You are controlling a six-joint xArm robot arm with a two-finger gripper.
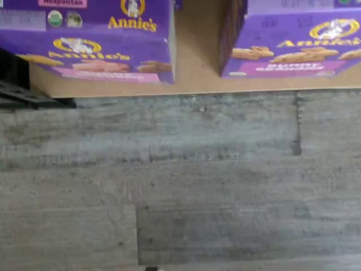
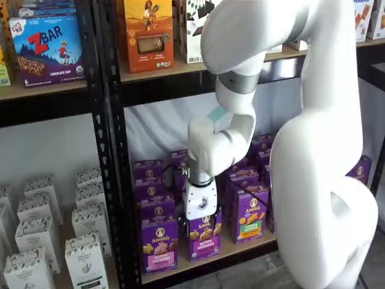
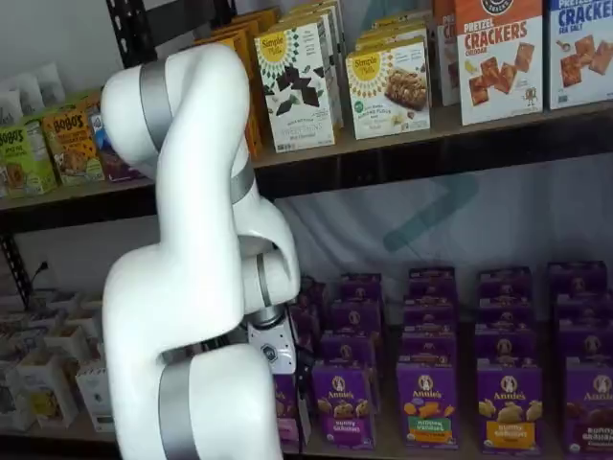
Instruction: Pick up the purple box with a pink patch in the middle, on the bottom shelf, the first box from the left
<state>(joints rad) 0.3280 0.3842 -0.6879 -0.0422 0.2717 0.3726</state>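
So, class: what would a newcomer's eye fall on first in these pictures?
The big white arm fills the foreground in both shelf views, its gripper lowered before the bottom shelf. Behind it stand rows of purple Annie's cartons; the purple box with the pink band is at the row's left end.

Bottom shelf point(image 2: 240, 251): tan board, rows of purple cartons; purple box point(image 2: 159, 244) at left front.

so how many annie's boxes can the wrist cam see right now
2. The purple box with the pink band stands at the front edge of the bottom shelf; a second Annie's carton with a violet band stands beside it across a bare gap. Others may be out of frame.
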